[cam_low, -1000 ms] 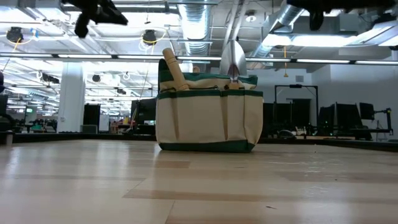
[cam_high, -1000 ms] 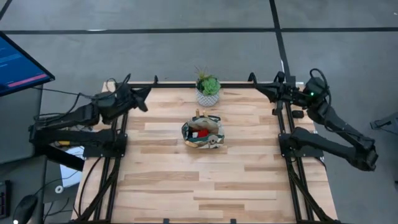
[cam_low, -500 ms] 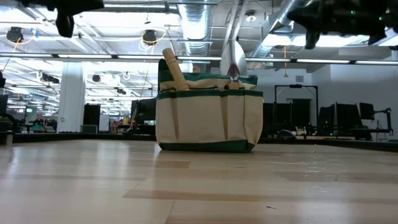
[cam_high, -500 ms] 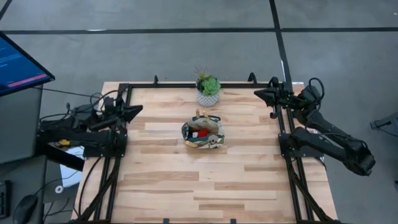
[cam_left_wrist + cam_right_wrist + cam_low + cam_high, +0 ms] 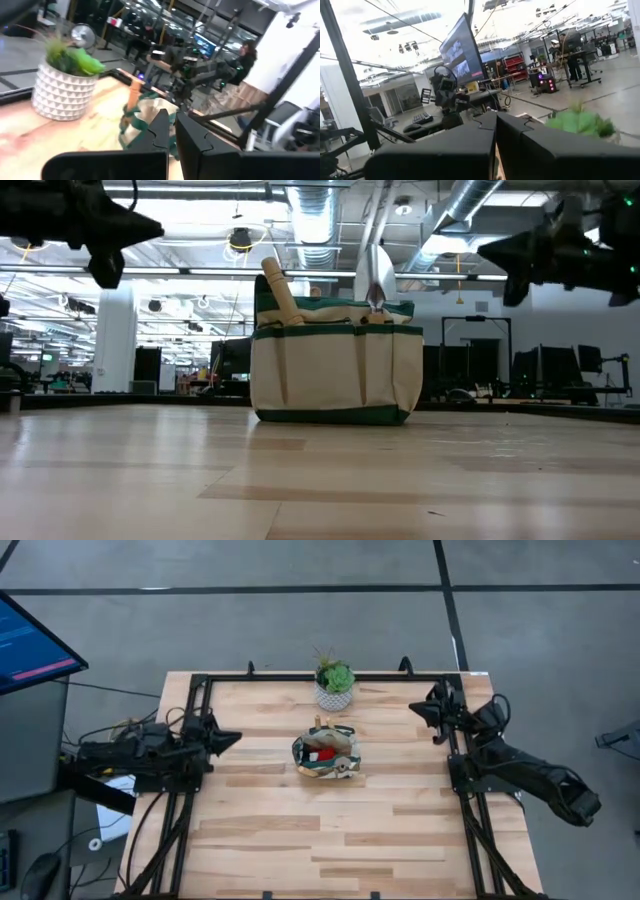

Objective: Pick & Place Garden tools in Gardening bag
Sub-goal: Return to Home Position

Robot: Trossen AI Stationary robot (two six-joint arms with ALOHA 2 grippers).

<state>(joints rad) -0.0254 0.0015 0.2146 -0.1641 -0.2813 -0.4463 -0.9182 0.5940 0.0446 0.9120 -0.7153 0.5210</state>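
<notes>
The beige gardening bag (image 5: 325,755) with green trim stands upright on its base at the table's middle, and it also shows in the low view (image 5: 335,365). A wooden tool handle (image 5: 279,294) and a metal trowel blade (image 5: 375,278) stick up out of it. A small red item (image 5: 322,753) lies inside. My left gripper (image 5: 230,738) hovers shut and empty at the table's left edge, level with the bag; its shut fingers show in the left wrist view (image 5: 172,131). My right gripper (image 5: 418,708) hovers shut and empty near the right edge, as the right wrist view (image 5: 496,120) shows.
A white pot with a green plant (image 5: 334,686) stands just beyond the bag at the far edge, and it also shows in the left wrist view (image 5: 65,85). Black frame rails (image 5: 190,740) run along the table's left, right and far sides. Bare wood lies toward the near edge.
Both grippers have come down and toward the table's near edge, each staying on its own side and staying shut. The bag and its tools have not moved.
</notes>
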